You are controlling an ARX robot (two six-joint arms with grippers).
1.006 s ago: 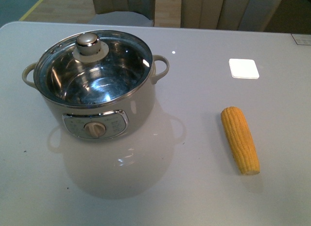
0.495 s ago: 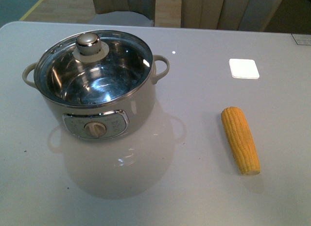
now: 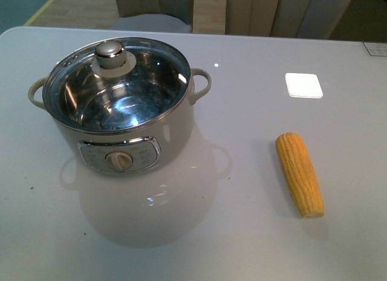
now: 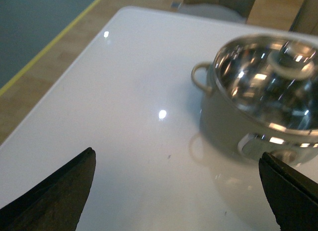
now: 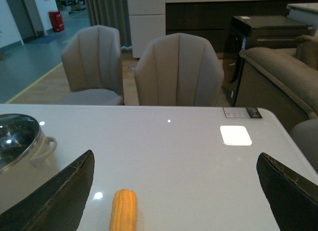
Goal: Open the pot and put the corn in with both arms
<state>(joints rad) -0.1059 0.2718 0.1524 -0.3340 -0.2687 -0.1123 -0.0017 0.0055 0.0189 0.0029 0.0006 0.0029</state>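
Left black gripper and right black gripper: jaws spread wide, nothing held. Cream-white round electric pot stands lidded on the left. Yellow tapered corn cob lies well apart on the right. Risk: the shiny rounded lid knob may slip from an off-centre pinch.
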